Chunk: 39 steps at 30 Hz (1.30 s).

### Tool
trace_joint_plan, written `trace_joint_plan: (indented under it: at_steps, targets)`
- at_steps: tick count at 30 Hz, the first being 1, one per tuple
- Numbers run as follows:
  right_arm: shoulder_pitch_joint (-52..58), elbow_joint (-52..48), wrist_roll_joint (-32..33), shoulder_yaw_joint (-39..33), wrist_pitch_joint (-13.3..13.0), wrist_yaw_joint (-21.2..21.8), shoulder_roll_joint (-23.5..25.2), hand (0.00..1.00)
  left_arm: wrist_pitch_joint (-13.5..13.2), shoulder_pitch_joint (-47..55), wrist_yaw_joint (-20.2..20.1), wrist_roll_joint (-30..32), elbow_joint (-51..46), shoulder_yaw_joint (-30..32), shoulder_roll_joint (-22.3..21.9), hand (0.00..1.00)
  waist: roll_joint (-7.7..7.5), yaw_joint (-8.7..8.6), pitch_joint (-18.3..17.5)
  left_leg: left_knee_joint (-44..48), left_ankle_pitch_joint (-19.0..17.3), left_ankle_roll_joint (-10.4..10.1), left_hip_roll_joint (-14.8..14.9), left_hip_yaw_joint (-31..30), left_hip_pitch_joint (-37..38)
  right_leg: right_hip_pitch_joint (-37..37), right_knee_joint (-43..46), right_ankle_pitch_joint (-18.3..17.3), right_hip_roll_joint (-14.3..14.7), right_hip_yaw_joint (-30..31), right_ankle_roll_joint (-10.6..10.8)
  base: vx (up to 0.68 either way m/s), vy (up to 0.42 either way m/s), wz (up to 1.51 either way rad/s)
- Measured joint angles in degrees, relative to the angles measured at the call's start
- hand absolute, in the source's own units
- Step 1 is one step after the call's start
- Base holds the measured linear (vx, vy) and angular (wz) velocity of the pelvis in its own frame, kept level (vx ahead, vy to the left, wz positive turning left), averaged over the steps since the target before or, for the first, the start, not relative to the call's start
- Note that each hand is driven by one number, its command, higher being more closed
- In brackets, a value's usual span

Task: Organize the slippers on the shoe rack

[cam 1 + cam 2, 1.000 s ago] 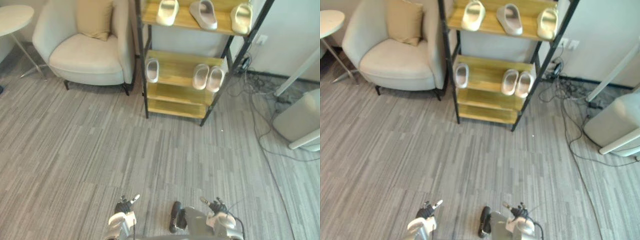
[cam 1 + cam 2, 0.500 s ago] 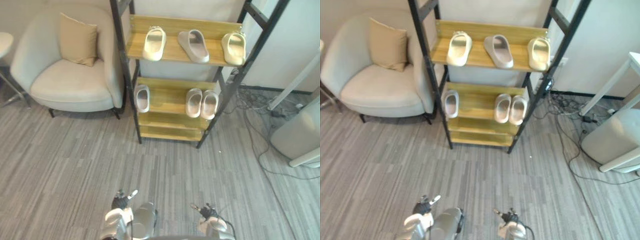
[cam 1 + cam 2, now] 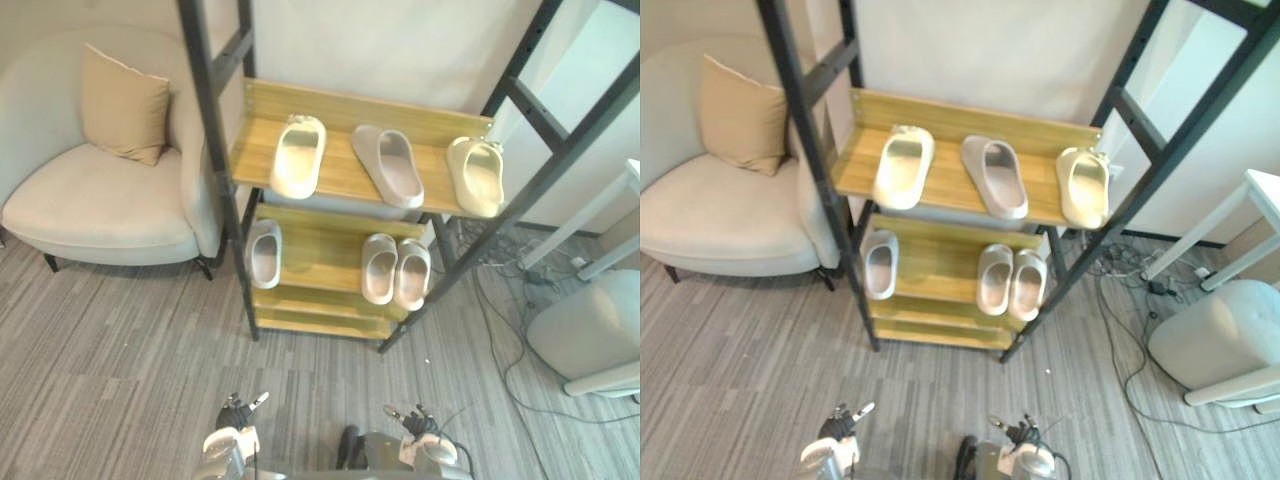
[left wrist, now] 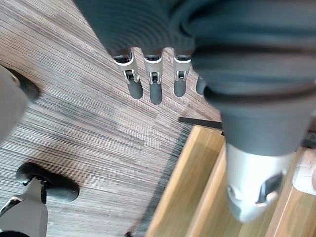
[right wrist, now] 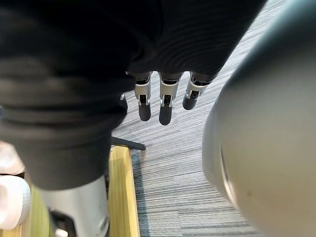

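While the left robot hand (image 3: 228,436) and the right robot hand (image 3: 426,446) hang with fingers straight and loose, holding nothing, the shoe rack (image 3: 340,103) stands well ahead of both. Six slippers (image 3: 298,156) lie on it: three on the upper shelf (image 3: 342,172), three on the lower shelf (image 3: 322,250), a pair there nearer the right robot hand.

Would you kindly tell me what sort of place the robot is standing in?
Probably a lounge or entrance corner of a home or office: a wooden shoe rack holding pale slippers, a cream armchair with a tan cushion beside it, and grey striped carpet.
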Motion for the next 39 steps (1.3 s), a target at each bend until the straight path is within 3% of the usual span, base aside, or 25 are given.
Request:
trace_joint_plan:
  at_steps: [2,3,4,6,8,10,11,12,14,21,35,39]
  targets:
    - [-0.5,0.3,0.0,-0.2,-0.1,0.0,0.0,0.00,0.0,-0.3,0.0,0.0,0.2,0.2,-0.6,0.00,1.24,-0.41,-0.4,7.7,0.0,0.0,0.9,-3.5,-4.0,0.6,-0.6,-2.2,1.3,-1.8,-1.1,0.49,-0.301,0.33]
    - [-0.5,0.5,0.0,0.0,-0.1,-0.1,0.0,0.00,0.1,-0.5,0.0,0.0,0.3,0.6,-0.9,0.00,2.07,-0.93,-0.1,13.8,0.7,-1.1,0.8,-4.6,-6.8,2.2,-2.1,-2.6,2.2,-2.9,-1.8,0.43,-0.254,0.30]
    - [-0.7,0.6,0.1,1.0,0.1,-0.2,0.0,0.00,0.2,-0.6,0.0,0.2,0.0,1.3,-1.1,0.00,2.64,-1.02,0.2,24.7,4.0,-3.7,0.8,-4.7,-11.2,5.5,-5.3,-2.5,3.5,-2.9,-2.1,0.41,-0.173,0.20]
    - [-1.0,0.8,0.2,1.2,0.1,-0.6,0.7,0.00,0.1,0.0,0.0,0.5,-0.4,1.2,-0.3,0.00,1.88,-0.84,0.9,31.6,1.9,-3.3,2.2,-1.5,-14.1,12.6,-10.0,-2.3,4.3,-2.1,-2.4,0.41,-0.134,0.02]
    - [-1.1,1.1,0.2,0.8,0.1,-0.7,0.6,0.00,0.0,0.8,0.0,0.5,-2.1,0.9,-0.2,0.00,1.26,-0.49,0.8,30.0,0.1,-5.2,3.3,1.7,-17.1,16.7,-12.5,-2.3,3.8,-0.6,-2.5,0.28,-0.044,-0.24]
    - [-2.0,0.8,0.3,0.7,0.0,-1.0,0.4,0.00,0.0,0.6,0.0,0.5,-2.5,-0.6,-0.1,0.00,1.50,-0.47,0.7,22.5,-0.4,-4.9,3.3,2.0,-21.3,17.8,-13.9,-2.1,3.0,0.9,-2.3,0.22,0.086,-0.46]
    - [-2.0,0.6,0.3,0.5,-0.1,-1.0,0.1,0.00,0.0,0.4,0.0,0.5,-2.4,-1.5,-0.5,0.00,2.86,-0.50,0.3,11.0,6.2,-4.3,3.5,0.6,-22.4,17.9,-14.1,-2.0,3.4,1.5,-0.8,0.15,0.153,-0.46]
    - [-2.0,0.8,0.3,0.3,0.0,-1.0,0.0,0.00,0.0,0.4,-0.1,0.5,-2.2,-1.7,-0.6,0.00,2.55,-0.29,0.3,10.9,6.5,-4.7,3.3,0.9,-22.4,18.1,-14.5,-2.4,3.1,2.3,0.2,0.16,0.162,-0.39]
    - [-1.4,0.8,0.2,0.7,0.4,-0.7,0.3,0.00,0.0,0.1,0.0,1.1,-1.2,-2.2,0.4,0.00,1.44,-0.11,0.1,7.4,7.5,-3.5,1.4,2.2,-20.1,18.7,-15.8,-1.9,1.0,3.9,1.4,0.13,0.144,-0.18]
    - [0.8,0.8,0.1,0.9,0.5,-0.7,0.3,0.00,0.0,-0.1,0.0,2.2,0.5,-2.2,0.8,0.00,0.84,-0.47,-0.3,3.4,8.8,-1.4,-1.4,4.7,-17.0,20.0,-18.0,-0.5,-2.2,6.4,4.2,0.06,0.117,-0.14]
    - [3.1,-0.7,0.2,1.8,-0.1,-1.1,0.0,0.00,0.0,3.0,0.1,3.3,0.8,-2.2,2.1,0.00,-0.35,-1.82,-2.6,-3.5,12.9,-0.6,-2.3,7.3,-13.6,19.3,-20.0,1.3,-3.6,9.2,5.2,-0.06,0.014,-0.10]
    - [6.5,-11.8,0.0,4.3,0.2,-1.4,-1.0,0.00,0.0,3.3,0.2,3.3,0.5,-2.9,2.3,0.00,-0.32,-2.33,-2.6,-3.5,12.9,-0.8,-2.3,8.0,-13.7,18.8,-20.0,1.4,-3.6,10.1,5.8,-0.04,0.009,-0.11]
